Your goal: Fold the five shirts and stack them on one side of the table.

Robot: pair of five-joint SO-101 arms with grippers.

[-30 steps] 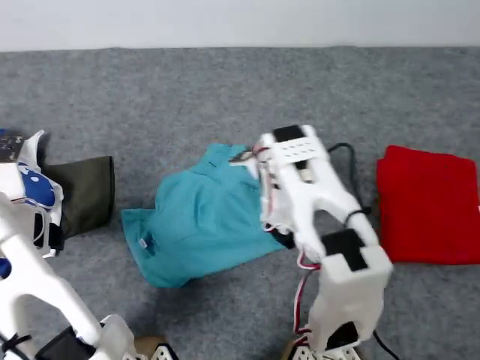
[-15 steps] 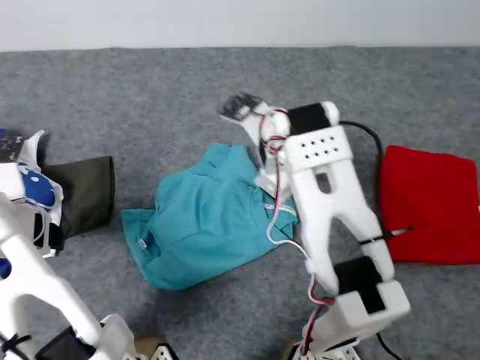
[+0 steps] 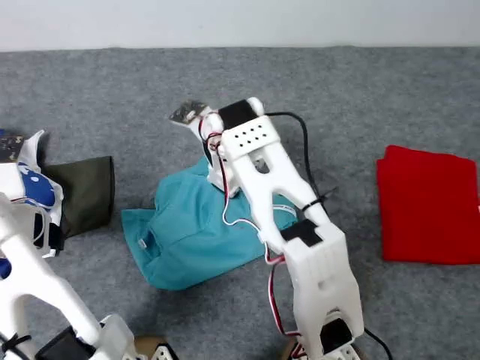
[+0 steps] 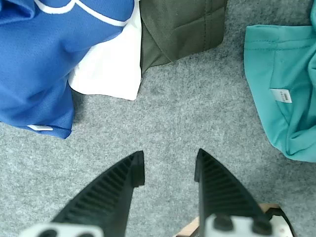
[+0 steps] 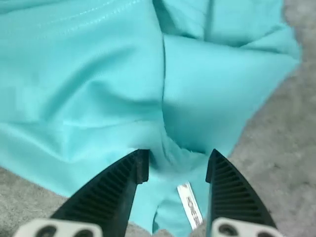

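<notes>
A crumpled teal shirt [image 3: 187, 229] lies mid-table on the grey carpet. My right arm [image 3: 255, 161] stretches over its far edge. In the right wrist view my right gripper [image 5: 177, 165] hangs open just above the teal shirt [image 5: 98, 74], a raised fold and a small label between its fingers. A folded red shirt [image 3: 427, 206] lies at the right. At the left lie an olive shirt [image 3: 86, 191] and a blue and white shirt [image 3: 26, 184]. My left gripper [image 4: 165, 168] is open over bare carpet between the olive shirt [image 4: 180, 24] and the teal shirt [image 4: 286, 94].
The blue cloth [image 4: 54, 54] overlaps a white piece [image 4: 111, 69] beside the olive shirt. My left arm [image 3: 37, 285] stands at the near left corner. Bare carpet runs along the far side of the table, up to a pale wall [image 3: 240, 22].
My right arm has swung left, from the teal shirt's right edge to its far edge. The shirt's far part has shifted a little. The left arm has not moved.
</notes>
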